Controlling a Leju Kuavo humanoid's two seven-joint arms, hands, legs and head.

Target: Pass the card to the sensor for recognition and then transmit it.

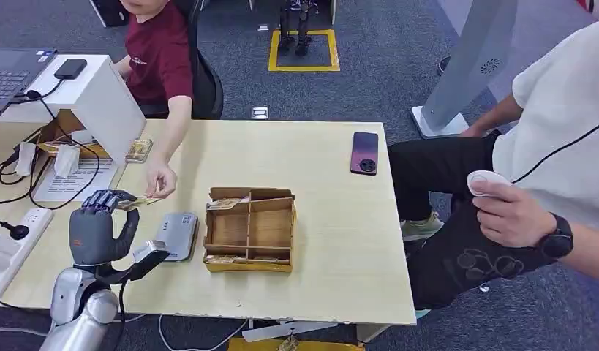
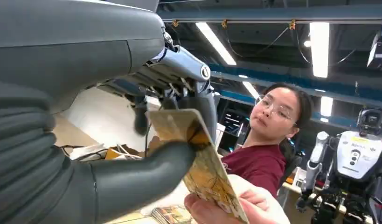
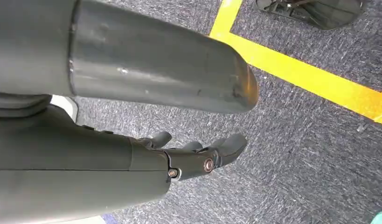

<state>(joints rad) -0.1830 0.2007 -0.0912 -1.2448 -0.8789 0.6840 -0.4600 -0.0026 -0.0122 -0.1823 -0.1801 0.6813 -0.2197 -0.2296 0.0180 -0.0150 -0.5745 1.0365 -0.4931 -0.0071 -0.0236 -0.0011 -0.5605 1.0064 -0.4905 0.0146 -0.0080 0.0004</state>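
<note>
Card: the card point(image 1: 137, 202) was up in the air over the worktop point(image 1: 333, 241), at about 9 o'clock from the cardboard box point(image 1: 250, 230), and just past the grey card reader point(image 1: 177, 235) toward the person in red.
Left hand: the left hand point(image 1: 97, 227) pinched one end of the card between its thumb and fingers point(image 2: 142, 175), clamped on it.
Person's hand: the hand of the person in red point(image 1: 159, 180) held the other end of the same card, so both had hold of it at once.
Right hand: the right hand point(image 3: 198, 156) hung down over the floor with its fingers a little curled and nothing in them; I could not tell if they were apart or together.
Done, I think: the person in red was handing the card over, so the sensing part was likely still to come, though the pictures do not prove it.
Left to do, I think: the person needed to let go so the left hand could take the card to the reader.
Worktop: pale wood, with a dark phone point(image 1: 364, 152) at 2 o'clock from the box, and a white power strip point(image 1: 14, 241) at 9 o'clock.
Room: blue-grey carpet point(image 1: 369, 66) with a yellow square point(image 1: 303, 50) marked on it at 12 o'clock, and long ceiling lights point(image 2: 318, 49).
</note>
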